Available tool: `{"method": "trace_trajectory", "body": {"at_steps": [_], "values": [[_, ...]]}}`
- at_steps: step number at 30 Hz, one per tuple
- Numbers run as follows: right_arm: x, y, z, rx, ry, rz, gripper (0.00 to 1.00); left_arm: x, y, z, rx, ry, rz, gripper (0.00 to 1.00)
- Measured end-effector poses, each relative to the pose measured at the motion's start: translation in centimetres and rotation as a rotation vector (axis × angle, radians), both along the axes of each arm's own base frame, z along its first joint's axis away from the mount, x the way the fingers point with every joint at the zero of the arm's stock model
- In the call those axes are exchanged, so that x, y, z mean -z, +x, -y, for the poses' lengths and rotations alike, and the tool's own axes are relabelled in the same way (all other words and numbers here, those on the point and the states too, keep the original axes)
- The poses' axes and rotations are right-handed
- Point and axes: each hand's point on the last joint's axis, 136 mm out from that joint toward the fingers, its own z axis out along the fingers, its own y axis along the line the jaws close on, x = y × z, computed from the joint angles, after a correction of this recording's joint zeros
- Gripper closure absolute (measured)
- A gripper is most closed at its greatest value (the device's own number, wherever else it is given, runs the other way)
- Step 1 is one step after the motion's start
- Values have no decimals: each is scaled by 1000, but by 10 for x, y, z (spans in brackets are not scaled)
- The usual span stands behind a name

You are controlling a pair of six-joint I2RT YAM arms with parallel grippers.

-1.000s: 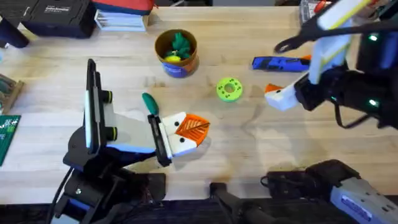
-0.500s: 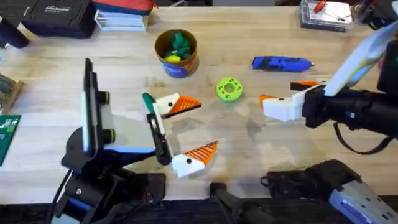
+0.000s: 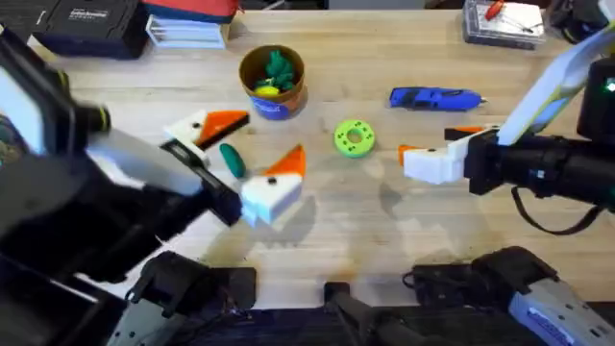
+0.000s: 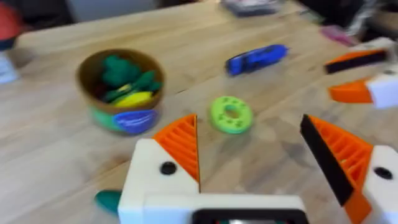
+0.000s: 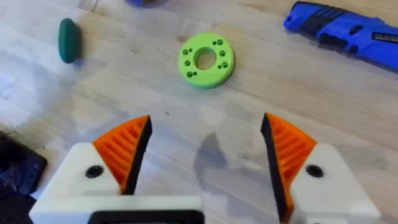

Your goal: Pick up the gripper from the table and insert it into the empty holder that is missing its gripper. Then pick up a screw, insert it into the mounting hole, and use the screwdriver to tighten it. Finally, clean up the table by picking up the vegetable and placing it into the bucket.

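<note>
Wooden table (image 3: 384,240): left gripper (image 3: 245,154) spread wide astride vegetable (image 3: 233,159), centre-left; right gripper (image 3: 437,144) agape, right; bucket (image 3: 273,82) upper centre.

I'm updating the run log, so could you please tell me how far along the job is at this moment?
Done: nothing I can confirm; no holder or screw shows. In hand: the left gripper is open over the vegetable, which lies on the table, apparently lining up for a pick. The right gripper is open and empty. Left: the vegetable must go into the bucket; the screwdriver lies untouched.
</note>
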Motion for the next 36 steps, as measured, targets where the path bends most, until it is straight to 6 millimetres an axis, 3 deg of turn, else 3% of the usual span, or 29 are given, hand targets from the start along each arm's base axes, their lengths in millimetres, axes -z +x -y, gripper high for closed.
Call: {"method": "trace_trajectory", "body": {"at_steps": [3, 6, 13, 18, 26, 36], "values": [[-1, 2, 0, 0, 2, 6, 8, -7, 20, -17, -133, 85, -100, 16], [-2, 2, -1, -1, 3, 9, 8, -1, 36, -31, -232, 180, -212, 15], [-2, 2, -1, -3, 5, 10, 8, 50, 63, -50, -375, 363, -497, 15], [-2, 2, -1, -3, 6, 10, 8, 85, 64, -58, -464, 386, -677, 16], [-2, 2, -1, -3, 6, 11, 8, 122, 67, -82, -811, 181, -964, 15], [-2, 2, -1, -3, 6, 11, 8, 179, 71, -95, -962, 208, -1176, 16]]}}
